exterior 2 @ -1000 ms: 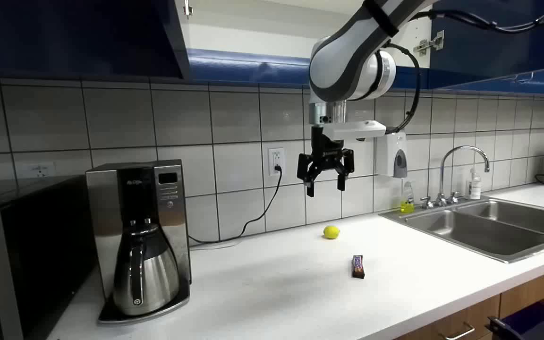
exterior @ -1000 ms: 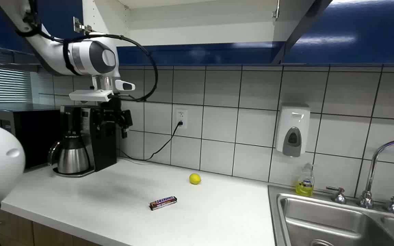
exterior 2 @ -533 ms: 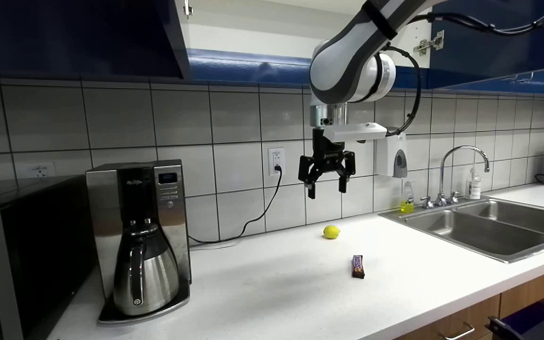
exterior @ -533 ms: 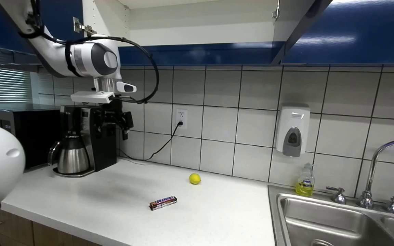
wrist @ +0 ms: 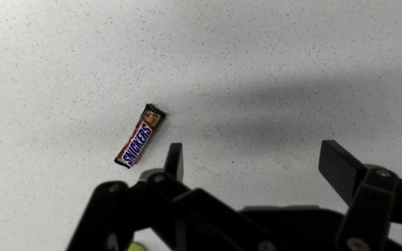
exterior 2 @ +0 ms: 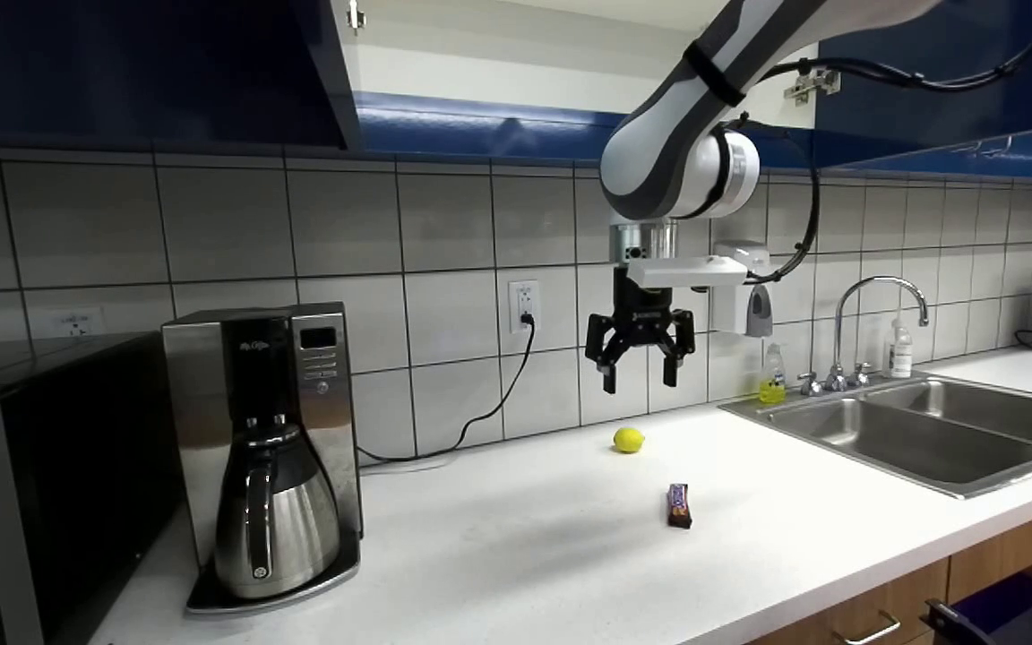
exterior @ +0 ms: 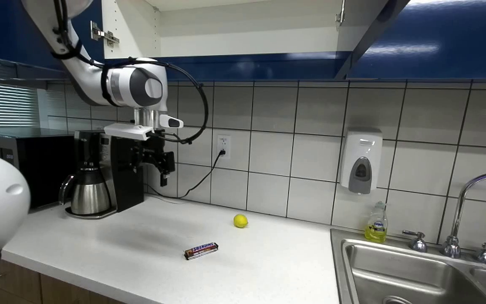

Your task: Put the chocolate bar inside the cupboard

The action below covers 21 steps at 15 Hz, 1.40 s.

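The chocolate bar (exterior: 201, 251) lies flat on the white counter in both exterior views (exterior 2: 679, 506). In the wrist view the dark-ended Snickers bar (wrist: 139, 137) lies left of my jaws, slanted, apart from the left finger. My gripper (exterior 2: 640, 381) points down, open and empty, well above the counter. In an exterior view the gripper (exterior: 152, 175) is in front of the black coffee maker. In the wrist view the open fingers (wrist: 251, 153) have only bare counter between them. The overhead cupboard (exterior: 247, 67) has its doors open and a white interior; it also shows in an exterior view (exterior 2: 480, 121).
A yellow lemon (exterior: 240, 221) sits near the tiled wall. A coffee maker (exterior 2: 265, 448) and a microwave (exterior 2: 41, 484) stand at one end. A steel sink (exterior: 395, 270), a soap bottle (exterior: 376, 223) and a white wall dispenser (exterior: 361, 160) are at the other. A cord (exterior 2: 489, 417) runs to the outlet.
My arm and gripper have moved down and to the right in both exterior views, mostly in the last half second. The bar, lemon and cupboard have not moved. The gripper stays open.
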Motion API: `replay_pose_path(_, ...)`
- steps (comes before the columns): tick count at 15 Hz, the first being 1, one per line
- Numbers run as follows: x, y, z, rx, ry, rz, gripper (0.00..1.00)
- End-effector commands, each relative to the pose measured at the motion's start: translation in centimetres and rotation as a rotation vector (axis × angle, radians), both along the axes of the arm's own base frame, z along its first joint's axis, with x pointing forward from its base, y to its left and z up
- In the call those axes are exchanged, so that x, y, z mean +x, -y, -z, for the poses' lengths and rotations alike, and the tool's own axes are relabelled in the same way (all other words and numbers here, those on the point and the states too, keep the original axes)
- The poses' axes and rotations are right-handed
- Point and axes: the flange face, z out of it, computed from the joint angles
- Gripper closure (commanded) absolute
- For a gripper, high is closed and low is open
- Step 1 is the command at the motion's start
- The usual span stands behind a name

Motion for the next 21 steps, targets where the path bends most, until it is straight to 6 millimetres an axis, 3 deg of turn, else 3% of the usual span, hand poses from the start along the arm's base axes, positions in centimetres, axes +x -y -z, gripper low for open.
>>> replay_pose_path(1,1.0,2.2,1.6,0.027,-0.003,0.095,0.00)
replay_pose_path(21,6.8,9.0,14.9,0.037,-0.029,0.346,0.00)
